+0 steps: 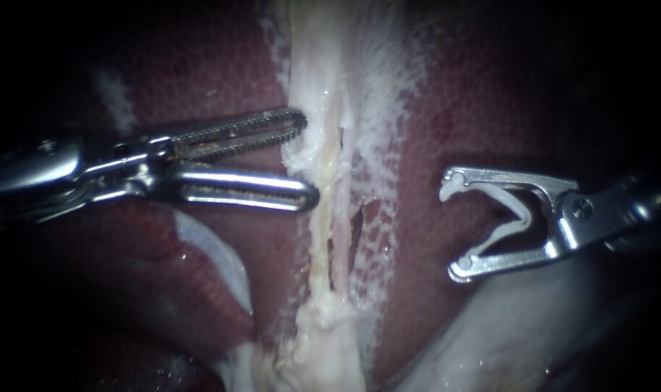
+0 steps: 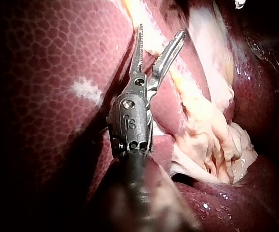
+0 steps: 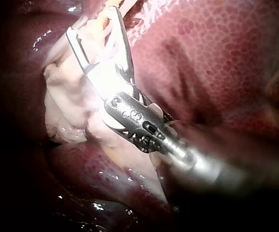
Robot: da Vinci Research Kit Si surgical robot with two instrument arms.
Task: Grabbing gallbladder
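Cut off: our shafts [image 1: 25, 163].
Left instrument [image 1: 307, 158]: jaws apart, empty.
Right instrument [image 1: 452, 229]: jaws cradling clip [image 1: 520, 215].
Gallbladder: unclear; pale tissue [image 1: 323, 167] frayed.

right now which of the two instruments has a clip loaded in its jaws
The right instrument: a white clip sits between its spread jaws, touching both. The left instrument has toothed jaws, open and empty.

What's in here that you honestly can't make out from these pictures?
Endoscope view: whether the left instrument, its jaws open, touches the pale strip; depth doesn't show.
Endoscope view: the shaft of the right instrument, a clip between its jaws, fades into the dark edge.
Right wrist view: that instrument's tips, blurred against pale tissue.
Left wrist view: the left shaft, blurred near the camera.
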